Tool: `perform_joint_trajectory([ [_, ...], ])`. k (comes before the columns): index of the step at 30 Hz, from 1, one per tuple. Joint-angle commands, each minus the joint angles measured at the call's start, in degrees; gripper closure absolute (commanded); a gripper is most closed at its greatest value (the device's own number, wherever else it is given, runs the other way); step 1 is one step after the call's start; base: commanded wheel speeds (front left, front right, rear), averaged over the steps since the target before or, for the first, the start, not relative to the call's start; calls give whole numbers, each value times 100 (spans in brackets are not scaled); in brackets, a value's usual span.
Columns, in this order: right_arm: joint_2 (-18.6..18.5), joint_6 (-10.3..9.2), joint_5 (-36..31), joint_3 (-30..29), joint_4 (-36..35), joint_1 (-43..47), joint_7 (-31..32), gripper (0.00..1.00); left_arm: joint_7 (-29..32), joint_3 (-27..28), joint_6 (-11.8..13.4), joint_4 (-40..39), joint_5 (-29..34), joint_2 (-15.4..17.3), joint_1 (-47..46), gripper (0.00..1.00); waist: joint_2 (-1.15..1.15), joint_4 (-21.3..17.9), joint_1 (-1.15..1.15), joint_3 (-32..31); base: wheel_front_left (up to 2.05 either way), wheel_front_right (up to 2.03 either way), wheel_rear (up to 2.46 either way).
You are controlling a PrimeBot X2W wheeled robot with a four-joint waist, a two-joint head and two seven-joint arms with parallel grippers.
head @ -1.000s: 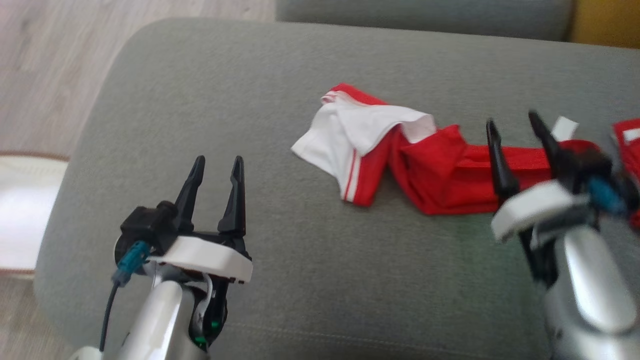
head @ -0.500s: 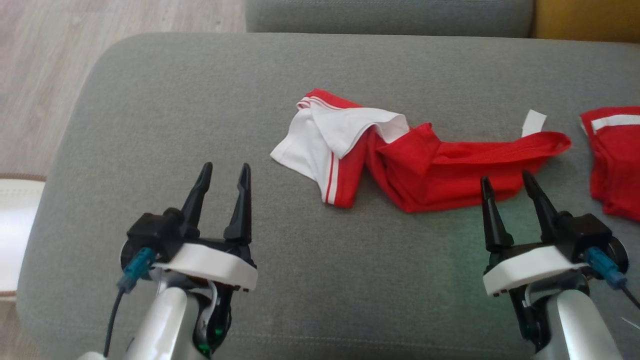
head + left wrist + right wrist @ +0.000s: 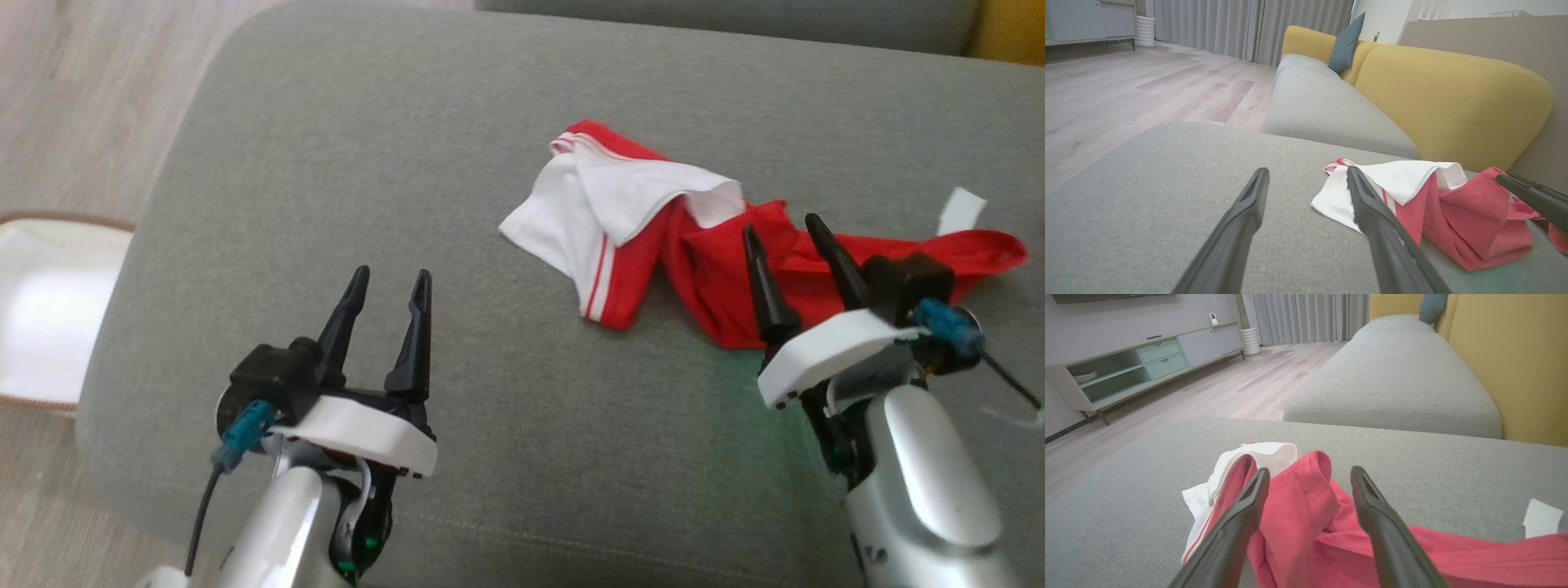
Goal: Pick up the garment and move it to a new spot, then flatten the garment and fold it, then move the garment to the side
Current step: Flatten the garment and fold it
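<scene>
Right gripper (image 3: pixel 779 224), wide open and empty, has advanced over the garment (image 3: pixel 620 204) at its red part. Left gripper (image 3: pixel 392 273), equally open and empty, hovers near-left; pickup seems imminent.

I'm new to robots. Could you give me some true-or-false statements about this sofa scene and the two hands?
1. A crumpled red-and-white fabric garment lies on the grey upholstered sofa cushion. True.
2. The right hand is clamped on the garment. False: its fingers stand apart, gripping nothing.
3. The left hand is open over bare cushion. True.
4. The padded backrest is blue. False: it is yellow.
</scene>
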Motion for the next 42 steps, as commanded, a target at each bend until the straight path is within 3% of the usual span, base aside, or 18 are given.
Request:
perform_joint_trajectory([
  [1,-72,37,46,138,-99,-295,10,0,-70,158,15,-149,-38,40,-285,0,0,115,0,78,0,0,0],
  [4,-151,37,157,188,149,-484,81,0,-70,151,28,-125,-49,40,-296,0,0,194,0,113,0,0,0],
  [5,-178,37,182,219,212,-532,90,22,-70,156,33,-117,-49,40,-297,0,0,207,0,118,0,0,0],
  [6,-196,37,204,233,257,-576,76,100,-70,164,35,-112,-48,40,-299,0,0,214,0,123,0,0,0],
  [13,-251,37,69,235,191,-674,-161,100,-70,279,56,-69,2,40,-241,0,0,-1,0,-32,0,0,0],
  [22,-337,37,-55,-75,-873,-348,-28,100,-70,417,56,-118,40,40,-104,0,0,-615,0,-357,0,0,0],
  [28,-475,37,-200,-569,-1869,236,366,100,-70,437,56,-164,53,40,-26,0,0,-1018,0,-426,0,0,0],
  [33,-384,37,-208,-1211,-2543,893,646,100,-70,468,54,-197,69,40,-17,0,0,-1237,0,-369,0,0,0],
  [38,-186,37,-134,-1647,-2816,1565,761,100,-70,480,5,-165,105,40,-30,0,0,-1331,0,-327,0,0,0],
  [42,-59,37,-101,-1822,-2651,2120,887,100,-70,509,-37,-132,141,40,-54,0,0,-1364,0,-303,0,0,0],
])
